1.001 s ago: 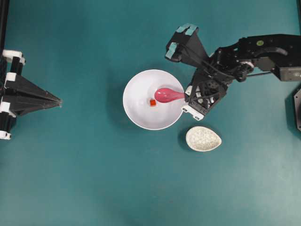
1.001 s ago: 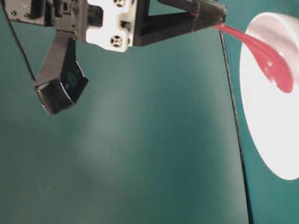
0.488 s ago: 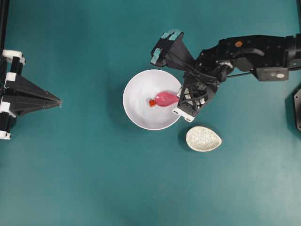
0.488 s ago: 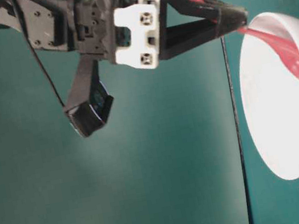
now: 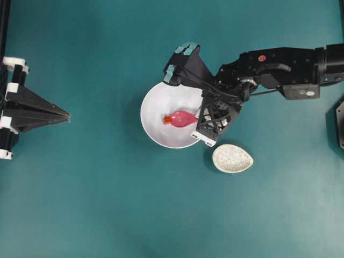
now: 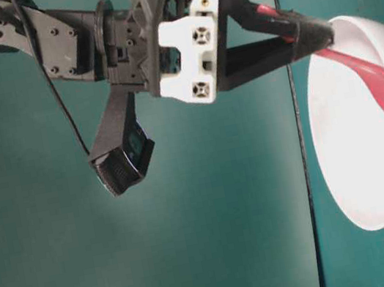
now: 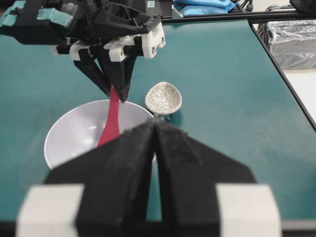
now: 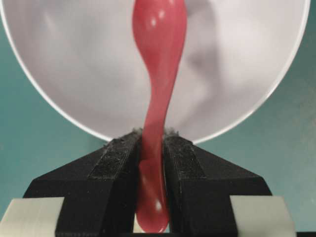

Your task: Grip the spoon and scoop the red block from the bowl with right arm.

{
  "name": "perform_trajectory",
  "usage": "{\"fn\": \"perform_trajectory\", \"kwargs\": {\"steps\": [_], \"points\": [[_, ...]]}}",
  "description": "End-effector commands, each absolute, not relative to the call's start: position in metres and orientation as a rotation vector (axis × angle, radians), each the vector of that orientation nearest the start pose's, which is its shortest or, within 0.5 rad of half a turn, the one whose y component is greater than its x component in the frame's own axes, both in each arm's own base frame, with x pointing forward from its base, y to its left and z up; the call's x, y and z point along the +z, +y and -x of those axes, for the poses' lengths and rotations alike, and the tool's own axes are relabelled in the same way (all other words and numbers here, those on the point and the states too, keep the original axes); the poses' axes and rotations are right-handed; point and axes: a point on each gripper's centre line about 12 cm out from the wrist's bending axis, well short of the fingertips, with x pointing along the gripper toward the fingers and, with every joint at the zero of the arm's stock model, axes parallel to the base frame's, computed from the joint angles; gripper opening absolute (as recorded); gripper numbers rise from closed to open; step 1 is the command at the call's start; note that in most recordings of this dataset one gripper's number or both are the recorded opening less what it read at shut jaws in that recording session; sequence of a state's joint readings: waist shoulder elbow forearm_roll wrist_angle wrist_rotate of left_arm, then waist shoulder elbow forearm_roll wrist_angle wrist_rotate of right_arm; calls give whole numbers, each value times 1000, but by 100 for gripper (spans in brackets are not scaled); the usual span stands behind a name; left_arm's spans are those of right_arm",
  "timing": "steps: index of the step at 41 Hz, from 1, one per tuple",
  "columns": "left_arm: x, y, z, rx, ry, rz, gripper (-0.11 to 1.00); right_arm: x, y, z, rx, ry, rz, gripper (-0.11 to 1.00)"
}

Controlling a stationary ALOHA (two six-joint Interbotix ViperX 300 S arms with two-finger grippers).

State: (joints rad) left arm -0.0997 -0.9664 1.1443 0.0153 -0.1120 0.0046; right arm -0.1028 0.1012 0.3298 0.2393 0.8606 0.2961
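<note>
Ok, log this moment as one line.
right gripper: shut on spoon | red block: at scoop tip, in bowl | left gripper: shut

Looks like a robotics lab: teal-covered table (image 5: 107,204), black frame rail (image 7: 222,16) at its edge, foil-wrapped gear (image 7: 291,39) behind.

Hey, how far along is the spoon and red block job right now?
Done: the right gripper is clamped on the spoon handle. In hand: the scoop sits inside the bowl, its tip against the red block, which looks still outside the scoop. Left: getting the block onto the spoon and lifting it out. The left gripper sits shut, away from the bowl.
</note>
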Motion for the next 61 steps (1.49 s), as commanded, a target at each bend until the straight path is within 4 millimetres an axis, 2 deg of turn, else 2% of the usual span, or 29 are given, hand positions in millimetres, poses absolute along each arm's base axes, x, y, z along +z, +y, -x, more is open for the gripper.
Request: {"fn": "perform_trajectory", "kwargs": {"steps": [1, 14, 32, 61], "points": [[295, -21, -201, -105, 39, -25, 0, 199, -20, -406, -211, 1197, -569, 20], [296, -21, -201, -105, 36, -25, 0, 205, -20, -420, -205, 1140, -595, 19], [296, -21, -201, -105, 36, -25, 0, 209, -12, -421, -185, 1134, -651, 19], [295, -21, -201, -105, 37, -25, 0, 233, -16, -422, -180, 990, -660, 19]]}}
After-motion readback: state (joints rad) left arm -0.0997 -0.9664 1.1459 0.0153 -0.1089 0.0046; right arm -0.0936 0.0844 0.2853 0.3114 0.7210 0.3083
